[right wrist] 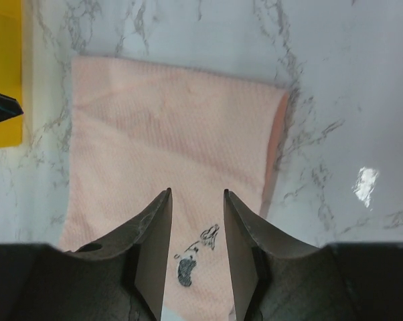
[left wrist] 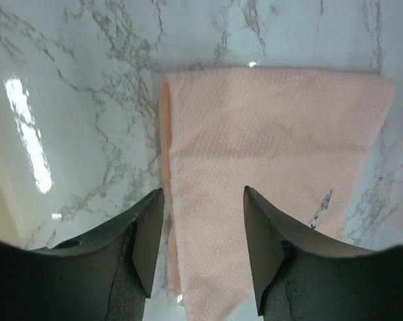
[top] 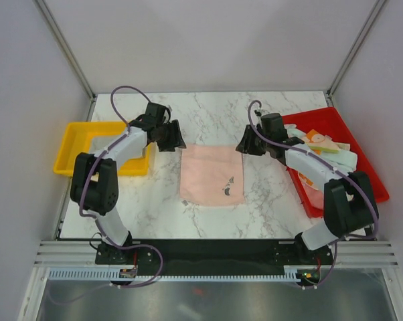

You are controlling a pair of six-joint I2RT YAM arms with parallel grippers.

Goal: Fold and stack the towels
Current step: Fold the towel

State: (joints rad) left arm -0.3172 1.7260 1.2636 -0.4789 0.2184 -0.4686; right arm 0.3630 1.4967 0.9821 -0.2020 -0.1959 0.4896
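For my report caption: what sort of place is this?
Probably a robot lab cell, not a home: plain walls on a metal frame enclose the marble-look table, with a yellow bin and a red tray.

A pale pink towel (right wrist: 175, 134) lies flat on the white marbled desk (right wrist: 349, 100), with a second layer showing along its right edge. The right hand (right wrist: 197, 200) hangs by the towel's far right corner, its two dark fingers (right wrist: 151, 247) parted and gripping nothing. A small dark print (right wrist: 188, 264) on the cloth shows in the gap. A yellow tray (right wrist: 2, 73) sits at the left edge.
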